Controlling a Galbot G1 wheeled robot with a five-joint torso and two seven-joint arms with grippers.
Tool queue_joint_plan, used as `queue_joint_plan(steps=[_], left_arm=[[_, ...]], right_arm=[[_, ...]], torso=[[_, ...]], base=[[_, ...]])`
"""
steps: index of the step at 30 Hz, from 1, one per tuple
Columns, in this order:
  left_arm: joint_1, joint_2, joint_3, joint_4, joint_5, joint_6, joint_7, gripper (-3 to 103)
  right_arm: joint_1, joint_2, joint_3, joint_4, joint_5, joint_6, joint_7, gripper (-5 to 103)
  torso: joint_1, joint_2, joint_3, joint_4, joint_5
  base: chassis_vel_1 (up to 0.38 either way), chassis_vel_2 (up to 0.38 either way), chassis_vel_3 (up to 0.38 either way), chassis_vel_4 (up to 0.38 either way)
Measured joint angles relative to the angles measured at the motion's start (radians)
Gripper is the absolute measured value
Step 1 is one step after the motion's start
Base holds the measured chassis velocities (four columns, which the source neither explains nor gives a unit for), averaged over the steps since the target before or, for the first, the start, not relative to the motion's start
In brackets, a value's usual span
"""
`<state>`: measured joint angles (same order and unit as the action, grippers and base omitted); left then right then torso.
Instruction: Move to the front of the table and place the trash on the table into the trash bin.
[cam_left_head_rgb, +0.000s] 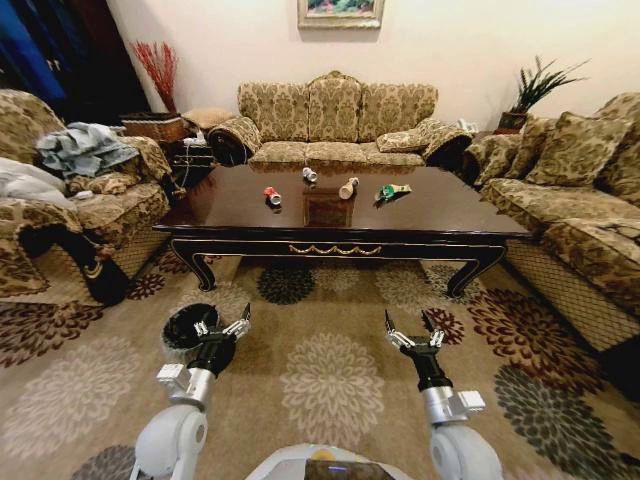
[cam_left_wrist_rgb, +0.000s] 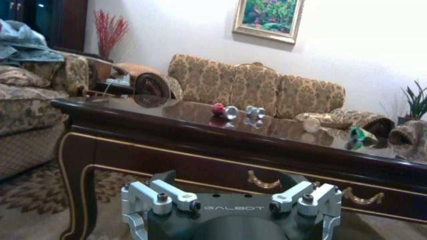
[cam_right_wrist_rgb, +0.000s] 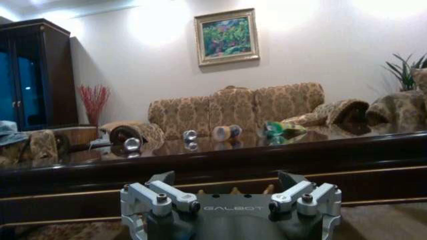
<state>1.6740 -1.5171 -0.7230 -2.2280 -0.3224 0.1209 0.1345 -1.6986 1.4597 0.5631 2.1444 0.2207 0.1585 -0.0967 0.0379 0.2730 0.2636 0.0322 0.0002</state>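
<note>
Facing the long front edge of the table (cam_left_head_rgb: 340, 245) from across a stretch of carpet, not yet standing close enough to reach anything on it.

Finding the trash bin (cam_left_head_rgb: 178, 322) sitting on the carpet at the robot's left, well short of the table, probably kept there so each drop is needing only a short swing of the arm.

Holding the left gripper (cam_left_head_rgb: 222, 325) low and forward, just beside the bin, fingers spread wide and carrying nothing; likely waiting in a ready pose while the base is doing the work.

Moving rightward along the tabletop: noting the trash lying in a loose row across the middle, all four pieces apart from one another. Meeting the red-and-white can (cam_left_head_rgb: 272, 196) first, tipped on its side; then the small silver-white piece (cam_left_head_rgb: 310, 175), set slightly farther back; then the tan bottle shape (cam_left_head_rgb: 348, 188), also lying down; then the green wrapper (cam_left_head_rgb: 392, 192).

Holding the right gripper (cam_left_head_rgb: 412, 332) in a matching pose over the carpet, likewise gaping wide and gripping nothing, pointing at the table's front rail in its own wrist view.

Judging the approach as the step in hand, with every piece untouched.
</note>
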Motion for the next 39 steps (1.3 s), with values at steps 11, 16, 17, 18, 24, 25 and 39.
queue_joint_plan(steps=[11,16,17,18,24,25,39], left_arm=[[-0.010,0.012,0.002,0.011,0.001,0.004,-0.002,100],[-0.031,0.027,-0.001,0.064,0.001,0.010,-0.003,100],[-0.031,0.027,-0.001,0.064,0.001,0.010,-0.003,100],[-0.036,0.030,-0.002,0.077,0.001,0.011,-0.004,100],[-0.060,0.052,-0.004,0.155,-0.005,0.037,-0.005,100],[-0.066,0.058,-0.004,0.171,-0.005,0.041,-0.008,100],[-0.199,0.165,-0.041,0.288,0.111,0.243,-0.127,100]], right_arm=[[0.004,0.002,-0.002,-0.019,-0.008,0.031,0.008,100],[0.009,0.000,-0.003,-0.031,-0.008,0.055,-0.005,100],[0.009,0.000,-0.003,-0.031,-0.008,0.055,-0.005,100],[0.010,-0.001,-0.002,-0.031,-0.007,0.057,-0.009,100],[0.010,-0.004,0.003,-0.027,0.026,0.045,-0.014,100],[0.010,-0.004,0.004,-0.026,0.029,0.043,-0.015,100],[0.017,-0.018,0.007,-0.049,0.030,0.048,-0.045,100]], torso=[[0.000,0.000,0.000,0.0000,-0.0003],[0.000,0.000,0.000,0.0000,-0.0008],[0.000,0.000,0.000,0.0000,-0.0008],[0.000,0.000,0.000,0.0000,-0.0011],[0.000,0.000,0.000,-0.0003,0.0003],[0.000,0.000,0.000,-0.0003,-0.0001],[0.000,0.000,0.000,0.0000,-0.0002]], base=[[0.267,0.253,-0.263,-0.268],[0.229,0.238,-0.231,-0.268],[0.148,0.154,-0.162,-0.225],[0.148,0.154,-0.067,-0.137],[0.011,-0.009,-0.010,0.001],[-0.062,-0.055,0.051,0.063],[-0.007,-0.007,0.006,0.009]])
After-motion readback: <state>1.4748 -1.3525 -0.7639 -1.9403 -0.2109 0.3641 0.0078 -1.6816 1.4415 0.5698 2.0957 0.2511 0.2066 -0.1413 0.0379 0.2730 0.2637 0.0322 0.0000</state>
